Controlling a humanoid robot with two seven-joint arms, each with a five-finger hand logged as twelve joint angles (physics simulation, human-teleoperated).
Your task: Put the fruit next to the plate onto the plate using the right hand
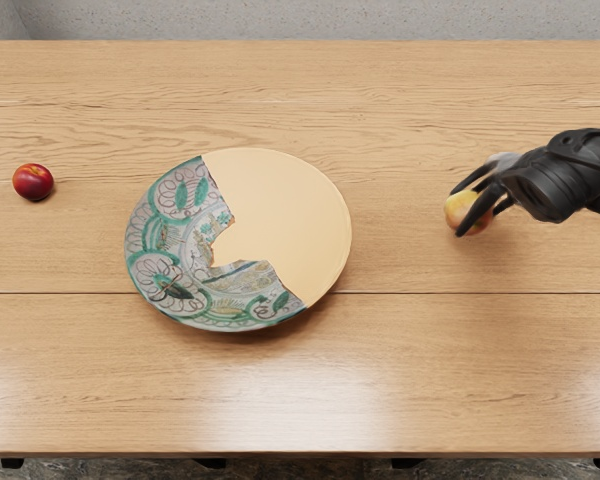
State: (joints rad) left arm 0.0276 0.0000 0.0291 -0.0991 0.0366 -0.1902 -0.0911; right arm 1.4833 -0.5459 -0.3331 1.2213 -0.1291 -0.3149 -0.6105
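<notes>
The right hand is curling its dark fingers around a yellow-red fruit, well right of the patterned plate; those fingers are hiding much of it. A red fruit is lying far left.

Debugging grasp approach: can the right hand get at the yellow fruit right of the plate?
Likely yes. The right hand is at the yellow fruit, fingers curled around it; nothing stands between them, and the plate lies well apart from it.

Yellow-red fruit right of plate, well apart, within right hand fingers; plate green-patterned, half tan, flat.
</notes>
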